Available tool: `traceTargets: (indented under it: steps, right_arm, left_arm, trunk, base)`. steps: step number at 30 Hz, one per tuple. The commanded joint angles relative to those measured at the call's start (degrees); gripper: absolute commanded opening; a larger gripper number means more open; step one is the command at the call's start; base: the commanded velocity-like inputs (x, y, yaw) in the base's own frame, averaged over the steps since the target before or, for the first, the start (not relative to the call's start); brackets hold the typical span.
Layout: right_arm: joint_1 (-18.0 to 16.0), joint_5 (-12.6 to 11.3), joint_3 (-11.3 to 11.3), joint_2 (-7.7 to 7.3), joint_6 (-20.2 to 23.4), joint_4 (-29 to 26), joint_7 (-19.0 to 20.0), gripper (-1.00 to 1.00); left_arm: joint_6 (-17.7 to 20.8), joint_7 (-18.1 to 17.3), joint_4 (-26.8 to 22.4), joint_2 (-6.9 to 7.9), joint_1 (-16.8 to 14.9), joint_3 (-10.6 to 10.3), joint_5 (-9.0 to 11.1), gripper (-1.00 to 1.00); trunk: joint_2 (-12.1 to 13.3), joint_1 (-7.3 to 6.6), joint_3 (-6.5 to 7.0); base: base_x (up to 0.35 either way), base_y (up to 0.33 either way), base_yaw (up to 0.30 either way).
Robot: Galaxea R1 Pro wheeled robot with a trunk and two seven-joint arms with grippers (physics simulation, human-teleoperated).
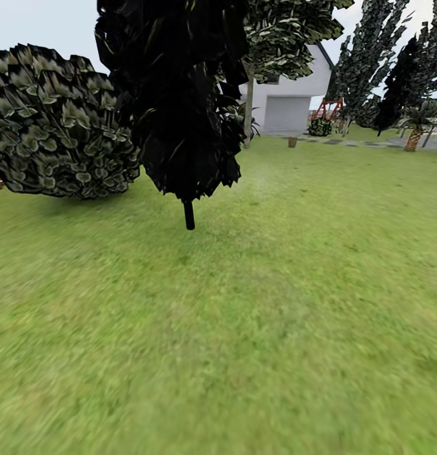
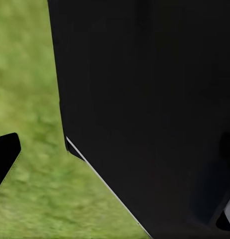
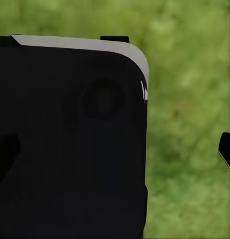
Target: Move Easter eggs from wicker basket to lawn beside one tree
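Wide lawn across the near ground, blurred. Black-leaved thin-stemmed tree ahead, round bush to its left, cut off at the edge. White house just right of centre, half hidden by foliage. Wrist views blocked by dark robot body; pincer state on either arm impossible to tell

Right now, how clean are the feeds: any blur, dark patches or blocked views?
Head view: the lawn in the foreground is smeared with blur, the black-leaved tree reads as a near-silhouette, and the sky is flat and pale. Left and right wrist views: soft, blurred grass with large black robot bodywork in front.
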Motion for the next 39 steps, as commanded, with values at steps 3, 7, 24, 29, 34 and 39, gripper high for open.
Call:
traceTargets:
  steps: [3, 7, 24, 29, 34, 39]
  right_arm:
    - [0.0, 0.0, 0.0, -0.01, -0.2, 0.1, 0.0, 1.00]
    - [0.0, 0.0, 0.0, 0.01, -0.2, 0.1, 0.0, 1.00]
    - [0.0, 0.0, 0.0, -0.01, -0.2, 0.1, 0.0, 1.00]
    - [0.0, 0.0, 0.0, 0.03, -0.2, 0.1, 0.0, 1.00]
    - [-0.1, -0.2, -0.2, 0.09, -0.3, -0.6, 0.2, 1.00]
    - [-0.1, -0.2, -0.2, -0.11, -0.2, -0.7, 0.1, 1.00]
  left_arm:
    - [0.0, 0.0, 0.0, -0.01, 0.0, 0.0, 0.0, 1.00]
    - [0.0, 0.0, 0.0, -0.01, 0.0, 0.0, 0.0, 1.00]
    - [0.0, 0.0, 0.0, -0.01, 0.0, 0.0, 0.0, 1.00]
    - [0.0, 0.0, 0.0, -0.01, 0.0, 0.0, 0.0, 1.00]
    - [0.0, 0.0, 0.0, -0.01, 0.0, 0.0, 0.0, 1.00]
    - [0.0, 0.0, 0.0, -0.01, 0.0, 0.0, 0.0, 1.00]
  trunk:
    - [0.0, 0.03, -0.05]
    - [0.0, 0.03, -0.05]
    - [0.0, 0.03, -0.05]
    - [0.0, 0.03, -0.05]
    - [0.0, 0.03, -0.05]
    - [0.0, 0.03, -0.05]
  base:
    - [0.340, 0.000, 0.000]
    - [0.340, 0.000, 0.000]
    - [0.340, 0.000, 0.000]
    - [0.340, 0.000, 0.000]
    - [0.340, 0.000, 0.000]
    - [0.340, 0.000, 0.000]
